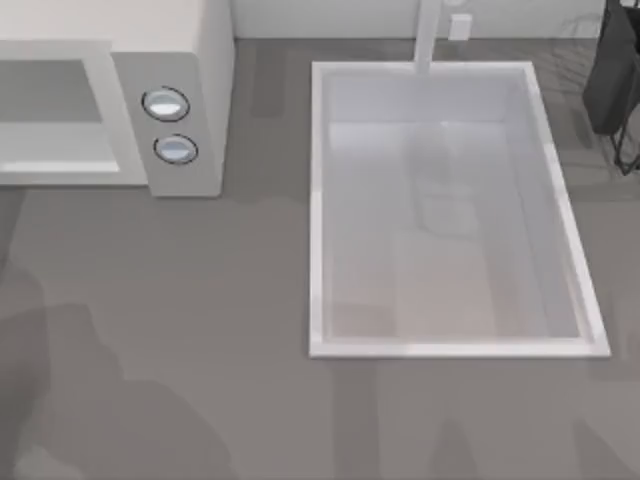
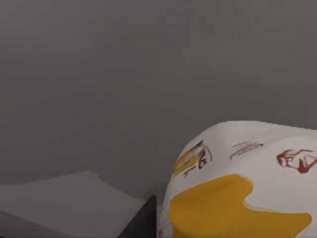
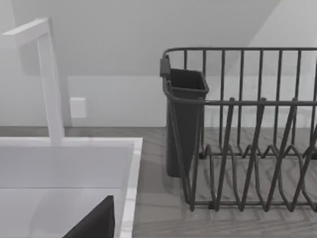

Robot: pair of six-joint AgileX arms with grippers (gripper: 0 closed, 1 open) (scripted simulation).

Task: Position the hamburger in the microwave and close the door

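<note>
The hamburger [image 2: 237, 183] looms close in the left wrist view, a rounded white lump with a yellow patch and red-brown print. A dark part of my left gripper [image 2: 144, 222] presses against its side, and the gripper looks shut on it. The off-white microwave [image 1: 205, 60] stands at the table's back left, with two round silver-blue knobs [image 1: 166, 104] on its panel. Beside the knobs is a white frame around a grey pane [image 1: 50, 90]; I cannot tell whether this is the door or the open cavity. A dark corner of my right gripper [image 3: 94, 224] hangs over the sink.
A white rectangular sink basin [image 1: 320, 200] with a tap [image 1: 428, 35] takes up the middle and right of the table. A dark wire dish rack [image 3: 247, 148] with a cutlery cup [image 3: 184, 119] stands at the back right. Grey tabletop [image 1: 180, 300] lies in front of the microwave.
</note>
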